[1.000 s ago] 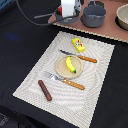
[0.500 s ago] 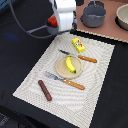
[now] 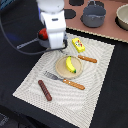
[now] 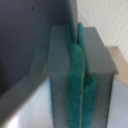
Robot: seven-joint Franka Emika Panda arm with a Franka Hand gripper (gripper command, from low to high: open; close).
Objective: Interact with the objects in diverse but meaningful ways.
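My gripper [image 3: 55, 47] hangs under the white wrist at the mat's far corner, on the exterior view's left. In the wrist view the gripper [image 4: 76, 39] is shut, its green pads [image 4: 75, 85] pinching the rim of a dark grey pan between them. Behind the wrist, a red tomato [image 3: 43, 34] peeks out of the dark grey pan [image 3: 46, 44], which is mostly hidden. A yellow banana [image 3: 70, 64] lies on the round tan plate [image 3: 61, 70]. The yellow packet [image 3: 78, 45] lies beyond the plate. A brown sausage stick [image 3: 45, 90] rests near the mat's front. A dark pot [image 3: 93, 15] stands at the back.
An orange-handled fork [image 3: 66, 81] lies in front of the plate and a knife [image 3: 87, 59] behind it in the exterior view. A tan bowl [image 3: 122, 17] stands at the back right. A black cable [image 3: 20, 47] loops off the arm to the left.
The arm has swung from the back of the table toward the exterior view's left and down, and now holds the pan with the tomato.
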